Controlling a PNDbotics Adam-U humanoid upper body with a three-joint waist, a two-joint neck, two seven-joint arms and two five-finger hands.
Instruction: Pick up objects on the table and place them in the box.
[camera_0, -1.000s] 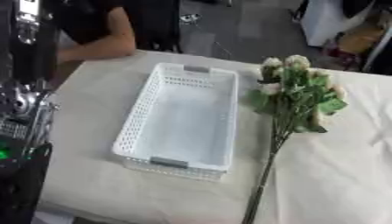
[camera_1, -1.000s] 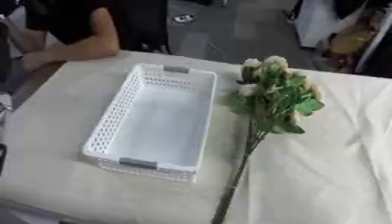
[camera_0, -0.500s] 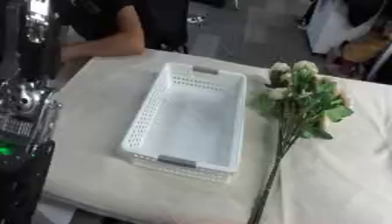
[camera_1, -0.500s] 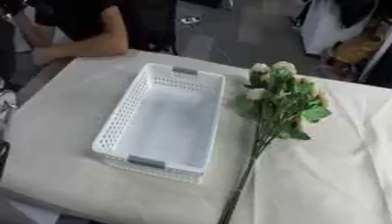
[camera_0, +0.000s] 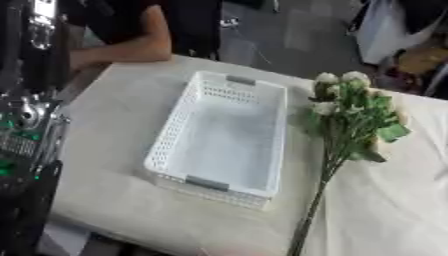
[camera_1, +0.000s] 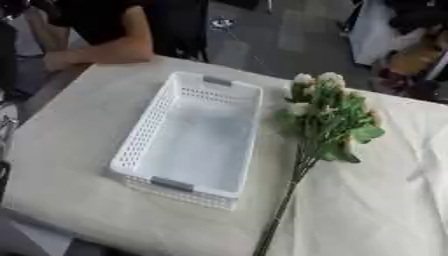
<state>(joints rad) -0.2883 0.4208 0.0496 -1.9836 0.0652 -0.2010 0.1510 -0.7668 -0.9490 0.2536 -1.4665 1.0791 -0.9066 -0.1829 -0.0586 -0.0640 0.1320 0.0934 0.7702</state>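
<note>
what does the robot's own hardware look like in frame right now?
Only the left side shows, in the left eye view: a black arm with silver metal joints and small green lights. The left hand is visible at the top left of that view, and nothing of the right arm.

The setting looked like a robotics lab or test room rather than a home. A tabletop (camera_1: 79, 165) draped in plain cream cloth served as the landmark. To its left stood black machine housing with silver metal parts and small green lights (camera_0: 22, 145). Beyond its far edge lay a dark grey floor (camera_1: 262, 45) with a cable or small object on it. At the far left corner a person in dark clothing rested an arm (camera_1: 96, 52) on the cloth. Past the far right corner sat blurred white and orange clutter (camera_1: 394, 40).
</note>
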